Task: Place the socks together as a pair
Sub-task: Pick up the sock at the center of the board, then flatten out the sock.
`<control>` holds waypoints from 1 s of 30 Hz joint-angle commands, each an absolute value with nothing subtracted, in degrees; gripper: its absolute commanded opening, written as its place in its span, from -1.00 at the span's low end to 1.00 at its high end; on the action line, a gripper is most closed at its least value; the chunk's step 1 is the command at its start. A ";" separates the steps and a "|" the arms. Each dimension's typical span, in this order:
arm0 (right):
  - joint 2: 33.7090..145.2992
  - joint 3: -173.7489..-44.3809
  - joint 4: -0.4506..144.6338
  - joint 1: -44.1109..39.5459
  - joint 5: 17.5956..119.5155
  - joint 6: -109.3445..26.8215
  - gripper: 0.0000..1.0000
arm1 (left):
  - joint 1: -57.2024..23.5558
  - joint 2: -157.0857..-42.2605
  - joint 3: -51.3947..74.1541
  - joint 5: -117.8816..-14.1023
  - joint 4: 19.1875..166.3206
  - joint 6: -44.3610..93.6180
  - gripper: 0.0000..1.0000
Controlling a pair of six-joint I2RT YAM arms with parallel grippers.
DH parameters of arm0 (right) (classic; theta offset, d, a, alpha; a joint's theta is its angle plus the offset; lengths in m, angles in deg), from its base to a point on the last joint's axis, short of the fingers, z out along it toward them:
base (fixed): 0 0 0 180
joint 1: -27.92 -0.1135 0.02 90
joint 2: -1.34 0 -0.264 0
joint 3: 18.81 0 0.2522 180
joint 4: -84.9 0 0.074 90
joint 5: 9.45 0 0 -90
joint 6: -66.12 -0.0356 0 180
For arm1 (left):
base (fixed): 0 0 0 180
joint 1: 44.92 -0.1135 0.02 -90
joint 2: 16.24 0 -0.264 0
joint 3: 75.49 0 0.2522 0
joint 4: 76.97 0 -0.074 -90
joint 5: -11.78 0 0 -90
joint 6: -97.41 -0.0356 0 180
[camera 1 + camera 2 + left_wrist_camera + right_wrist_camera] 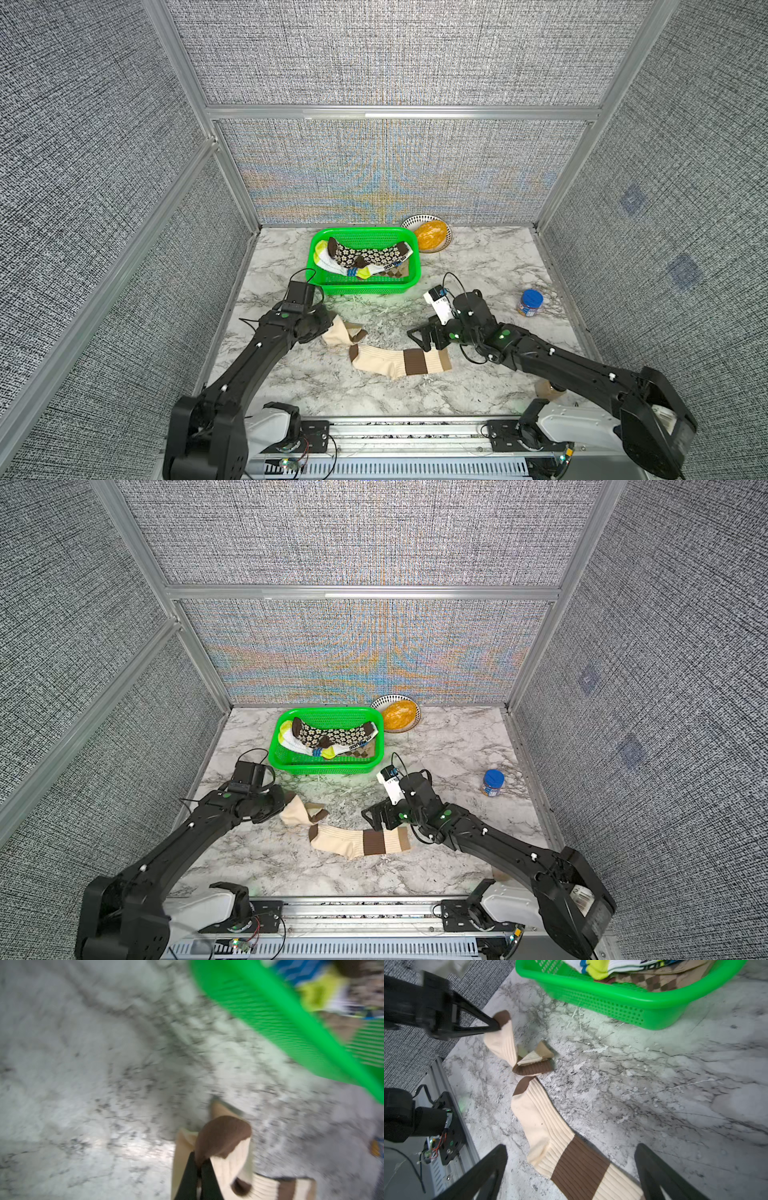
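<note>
Two cream brown-banded socks lie on the marble table in both top views. One sock (399, 361) (357, 841) (564, 1147) is stretched out flat. The other sock (343, 332) (301, 810) (506, 1043) is crumpled just left of it, with its brown toe (224, 1140) lifted. My left gripper (328, 321) (199, 1164) (497, 1026) is shut on that toe. My right gripper (419, 334) (374, 814) (571, 1147) hangs open over the banded cuff end of the flat sock and holds nothing. More socks sit in the green basket (365, 287): a brown flowered sock (365, 253), a white yellow-blue sock (332, 261) and a tan check sock (654, 981).
The green basket (328, 766) stands at the back centre, close behind both grippers. A patterned bowl (430, 235) with something orange in it sits behind the basket on the right. A blue-lidded jar (530, 302) stands at the right. Panel walls enclose the table.
</note>
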State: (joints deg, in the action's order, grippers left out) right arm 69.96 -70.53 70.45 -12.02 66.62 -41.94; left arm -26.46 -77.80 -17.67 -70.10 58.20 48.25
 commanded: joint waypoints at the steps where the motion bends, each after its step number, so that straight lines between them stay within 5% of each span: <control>1: 68.69 -70.81 71.41 -9.43 64.70 -43.50 0.96 | -19.43 -72.34 -13.12 -69.10 54.03 52.13 -1.00; 6: 65.96 -71.33 70.02 -3.02 62.64 -43.04 0.96 | -6.36 -72.95 -3.77 -72.54 54.14 55.51 -1.00; 17: 58.14 -74.99 63.06 11.15 60.26 -38.61 0.96 | 17.61 -93.63 18.46 -80.79 58.70 57.59 -1.00; 30: 60.12 -73.29 64.51 14.44 58.41 -36.88 0.96 | 15.73 -93.90 0.93 -91.01 70.08 45.16 -1.00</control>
State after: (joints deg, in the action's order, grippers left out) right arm 59.60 -73.17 63.50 14.38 59.08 -37.96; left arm 16.97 -93.43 1.85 -87.85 68.13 48.69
